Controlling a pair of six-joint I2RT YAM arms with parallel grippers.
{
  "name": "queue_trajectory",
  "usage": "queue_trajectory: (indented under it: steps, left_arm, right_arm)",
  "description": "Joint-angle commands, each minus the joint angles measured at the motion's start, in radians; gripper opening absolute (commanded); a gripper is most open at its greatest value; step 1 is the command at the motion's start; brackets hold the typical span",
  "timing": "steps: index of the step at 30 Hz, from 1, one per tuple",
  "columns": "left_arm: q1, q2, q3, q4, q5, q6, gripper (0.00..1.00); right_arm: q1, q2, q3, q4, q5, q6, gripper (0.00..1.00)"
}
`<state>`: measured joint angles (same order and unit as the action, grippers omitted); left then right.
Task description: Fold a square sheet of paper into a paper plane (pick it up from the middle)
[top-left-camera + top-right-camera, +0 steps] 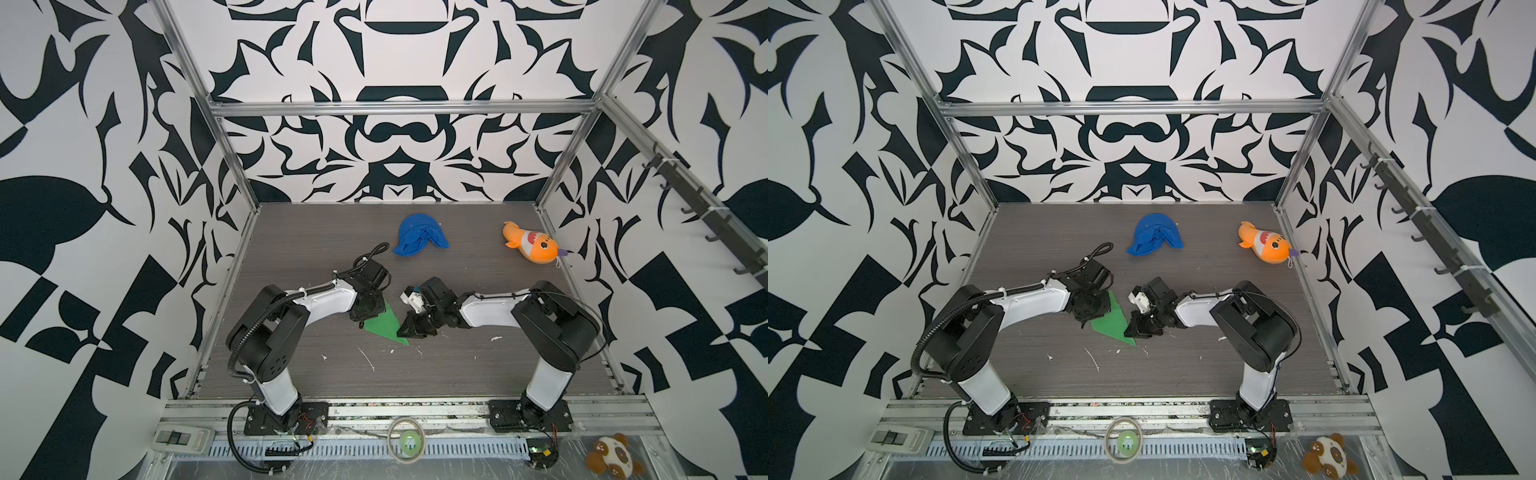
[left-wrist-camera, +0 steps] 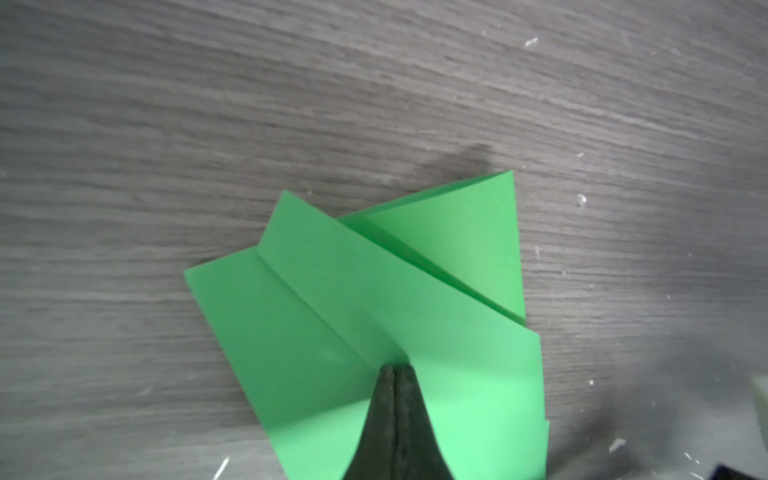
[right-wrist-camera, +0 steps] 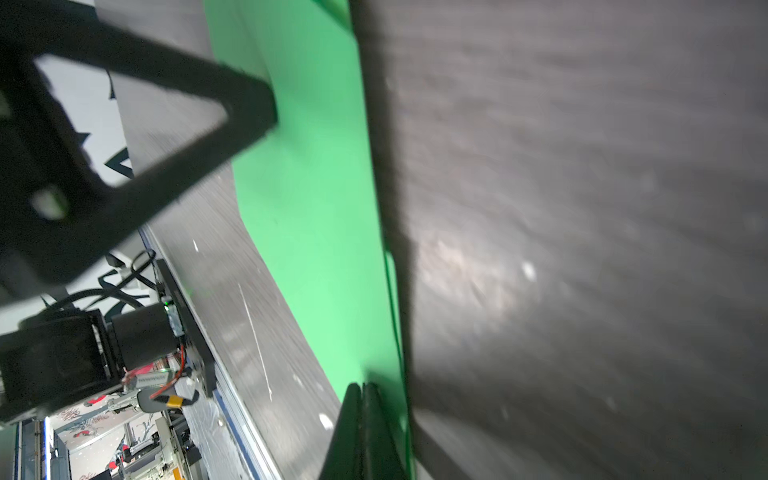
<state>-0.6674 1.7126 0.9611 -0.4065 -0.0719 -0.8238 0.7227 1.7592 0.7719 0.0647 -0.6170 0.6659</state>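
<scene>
**Item inspected:** the paper plane [image 1: 384, 327] lies flat on the grey tabletop [image 1: 311, 249] between the 2 arms, toward the front. It is already a narrow green wedge. The left wrist view shows stacked flaps and straight creases at its wide end.

**Left pincer** [image 2: 395, 370]: clenched, tips together, bearing down on the plane where the creases converge. Whether a paper layer is nipped between the tips cannot be told.

**Right pincer** [image 3: 363, 388]: clenched likewise, tips at the plane's long edge toward its pointed end.

**Step in hand (judgement):** late folding. Both pincers appear to be pinning the paper and setting a crease rather than lifting it.

**Next move (judgement):** 1 pincer should hold the paper down while the other runs along the fold or raises a wing flap. Pressure must be light and even, because thin paper is likely to slide or buckle under a dragging tip.

**Surroundings:**
- A crumpled blue cloth [image 1: 420, 235] and an orange plush fish [image 1: 534, 246] sit at the back, well apart from the work.
- White scraps [image 1: 368, 359] lie on the tabletop near the front, clear of the paper.

**Obstructions:** no loose item stands in the way. The 2 arms work close together over the plane, and that is the main collision risk.
</scene>
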Motion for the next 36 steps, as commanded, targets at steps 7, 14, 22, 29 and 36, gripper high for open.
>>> queue_trajectory:
  steps: [7, 14, 22, 29, 36]
  left_arm:
    - [0.008, 0.03, 0.0, -0.12, -0.058, -0.006, 0.05]
    - [0.008, -0.048, 0.054, -0.087, -0.004, 0.0, 0.13]
    - [0.02, -0.291, -0.102, 0.087, 0.016, -0.112, 0.37]
    - [0.038, -0.43, -0.366, 0.424, 0.107, -0.237, 0.68]
    - [0.04, -0.376, -0.458, 0.656, 0.159, -0.312, 0.79]
  right_arm:
    - [-0.002, -0.128, -0.138, -0.12, 0.091, -0.029, 0.0]
    - [-0.002, -0.274, -0.126, -0.132, 0.178, -0.088, 0.0]
    - [-0.007, -0.313, -0.032, -0.122, 0.271, -0.158, 0.26]
    - [-0.008, -0.217, 0.019, -0.023, 0.225, -0.151, 0.44]
    - [-0.008, -0.224, 0.018, -0.003, 0.306, -0.144, 0.54]
